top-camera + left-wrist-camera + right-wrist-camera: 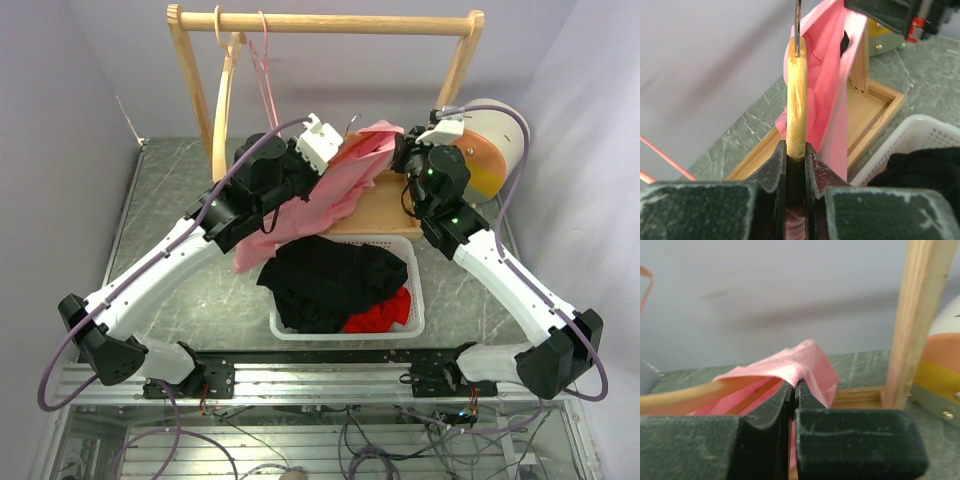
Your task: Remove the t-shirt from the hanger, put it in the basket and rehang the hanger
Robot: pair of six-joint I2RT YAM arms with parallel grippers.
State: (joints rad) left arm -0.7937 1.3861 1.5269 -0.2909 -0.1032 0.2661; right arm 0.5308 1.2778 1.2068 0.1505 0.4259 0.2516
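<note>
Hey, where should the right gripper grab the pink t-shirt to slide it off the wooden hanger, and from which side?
Pinch the pink t-shirt at its folded seam over the end of the wooden hanger, coming from the right. The fabric bunches into a ridge there, and the left gripper clamps the hanger, so pulling outward should slip it off. The right gripper is shut on that spot.

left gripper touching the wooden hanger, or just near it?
Touching. Left wrist view: the left gripper is shut on the wooden hanger, both fingers pressed against its end, no gap showing.
</note>
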